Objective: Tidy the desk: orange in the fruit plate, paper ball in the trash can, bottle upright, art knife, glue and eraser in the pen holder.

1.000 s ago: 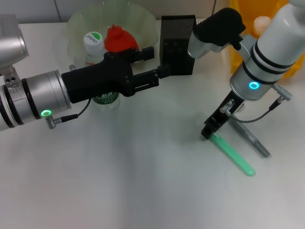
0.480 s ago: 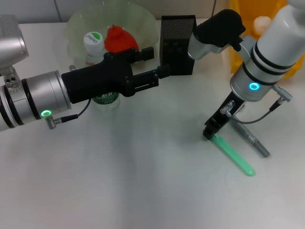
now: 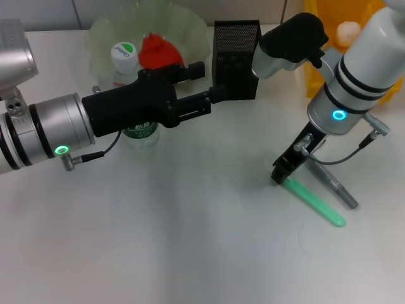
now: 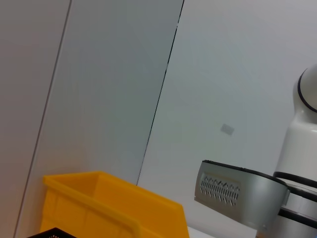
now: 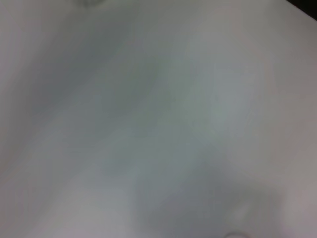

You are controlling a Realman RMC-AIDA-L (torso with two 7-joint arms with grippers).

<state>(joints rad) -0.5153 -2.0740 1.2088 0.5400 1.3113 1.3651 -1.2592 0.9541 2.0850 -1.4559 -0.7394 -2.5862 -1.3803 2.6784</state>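
Art knife [image 3: 314, 201]: green stick flat on the desk [image 3: 190, 240], right of centre, beside a grey pen [image 3: 333, 188]
Right gripper [image 3: 280, 175]: tip at the knife's near end (grip unclear)
Left gripper [image 3: 212, 96]: level, beside the pen holder [image 3: 235, 57]; grip unclear
Orange [image 3: 158, 52]: in the fruit plate [image 3: 190, 28]

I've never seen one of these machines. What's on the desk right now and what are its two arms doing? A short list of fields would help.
orange: in the fruit plate
bottle: upright, white cap showing, partly behind the left arm
pen holder: standing beside the fruit plate
trash can: at the far right, something pale inside
green stick: lying flat on the desk
grey pen: lying flat beside the green stick
left gripper: held level in front of the pen holder
right gripper: tip down at the green stick's near end
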